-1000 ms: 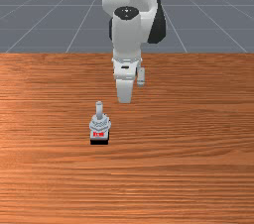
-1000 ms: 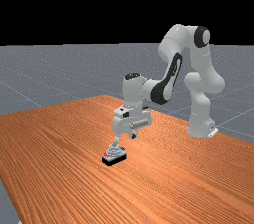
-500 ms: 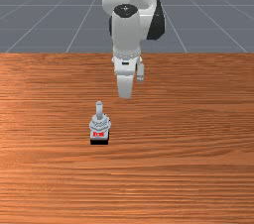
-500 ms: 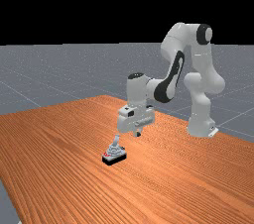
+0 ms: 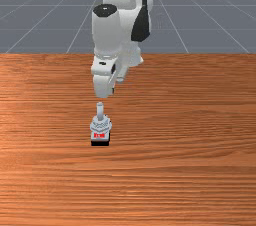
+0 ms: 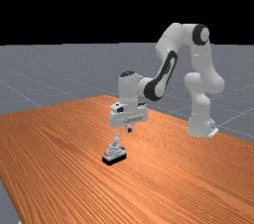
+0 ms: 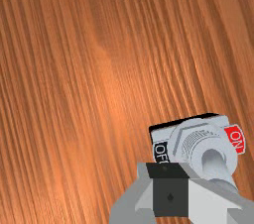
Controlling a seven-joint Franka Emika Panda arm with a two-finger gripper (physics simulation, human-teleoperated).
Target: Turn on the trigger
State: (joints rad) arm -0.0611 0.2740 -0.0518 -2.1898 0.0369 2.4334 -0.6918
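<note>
As the gripper (image 6: 130,130) hung above and near the switch (image 5: 101,126) on the arm's side, its fingers were together — nothing between them. Out on the table (image 5: 175,170) stood the switch, lever (image 5: 100,111) seemingly tipped away from the red ON label (image 7: 235,139). That lever looked rigid and smooth, probably stiff at its pivot; the base (image 5: 100,143) might be light enough to skid. Best hold? None — just a steady push, high on the lever, toward ON.
</note>
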